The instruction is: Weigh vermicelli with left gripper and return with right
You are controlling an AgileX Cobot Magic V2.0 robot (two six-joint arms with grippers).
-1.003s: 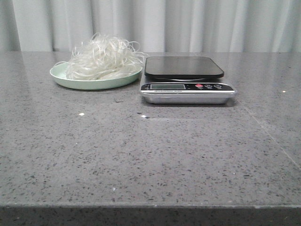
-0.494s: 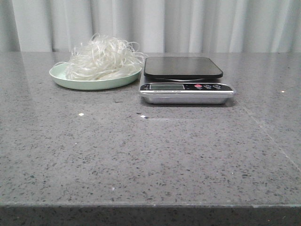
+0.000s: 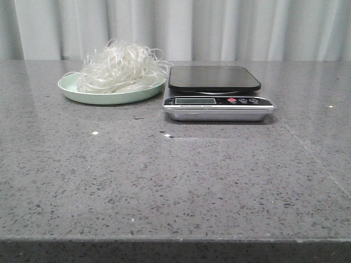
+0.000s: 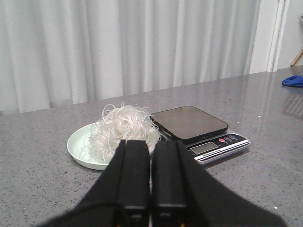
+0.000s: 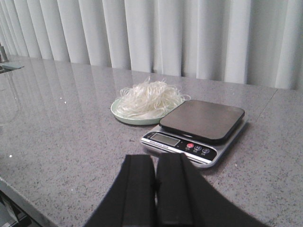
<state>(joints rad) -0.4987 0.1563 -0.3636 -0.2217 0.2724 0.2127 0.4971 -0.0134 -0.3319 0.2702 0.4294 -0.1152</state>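
Note:
The vermicelli [image 3: 120, 67] is a fluffy white tangle piled on a pale green plate [image 3: 104, 97] at the back left of the table. It also shows in the left wrist view [image 4: 124, 128] and the right wrist view [image 5: 149, 98]. A digital scale [image 3: 217, 93] with a black top stands just right of the plate, its platform bare. My left gripper [image 4: 150, 144] is shut and empty, held well short of the plate. My right gripper [image 5: 155, 158] is shut and empty, short of the scale [image 5: 196, 127]. Neither gripper shows in the front view.
The grey speckled table [image 3: 175, 181] stretches from the plate and scale to the front edge. A pale curtain [image 3: 219, 27] hangs behind the table. A blue object [image 4: 293, 81] lies far off at the table's edge in the left wrist view.

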